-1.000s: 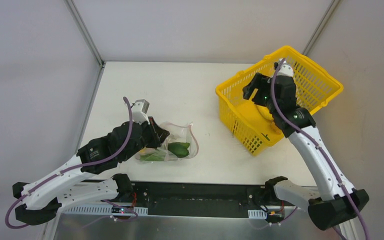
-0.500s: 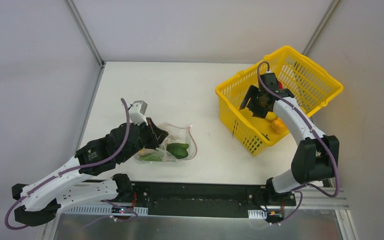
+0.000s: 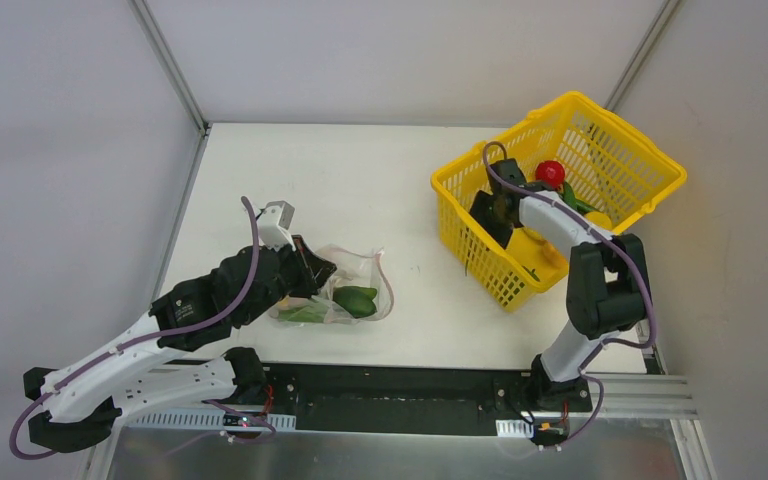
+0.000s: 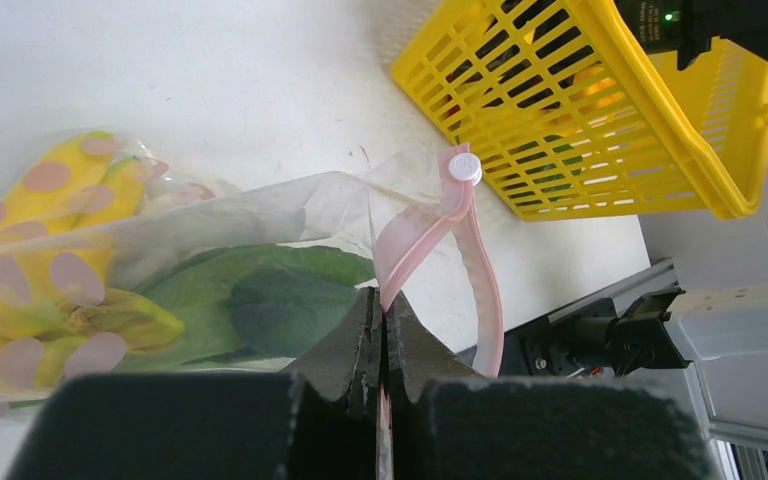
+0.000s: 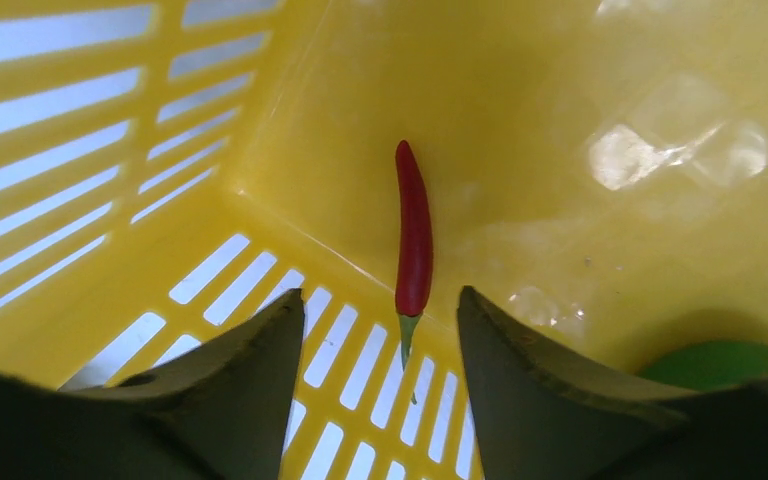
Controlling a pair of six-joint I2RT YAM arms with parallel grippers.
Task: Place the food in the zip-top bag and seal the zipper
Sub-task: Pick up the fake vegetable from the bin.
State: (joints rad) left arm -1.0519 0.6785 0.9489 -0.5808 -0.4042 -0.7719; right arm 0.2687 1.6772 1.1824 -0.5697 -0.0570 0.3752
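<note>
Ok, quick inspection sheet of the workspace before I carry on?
Surface: white table, no spills seen.
Job's things: zip-top bag lying flat, mouth looks open, holding banana bunch and green pepper; red tomato and red chili in yellow basket.
Clutter: nothing seen.
Grippers: left gripper, fingers shut on the zipper; right gripper open inside the basket, above the chili.
Cables: purple cables along both arms, no snag seen.
Surroundings: grey walls, nothing else seen.

Crinkly clear plastic zip-top bag (image 4: 260, 210), glossy yellow plastic basket (image 5: 520, 80), matt table (image 3: 360, 170)
</note>
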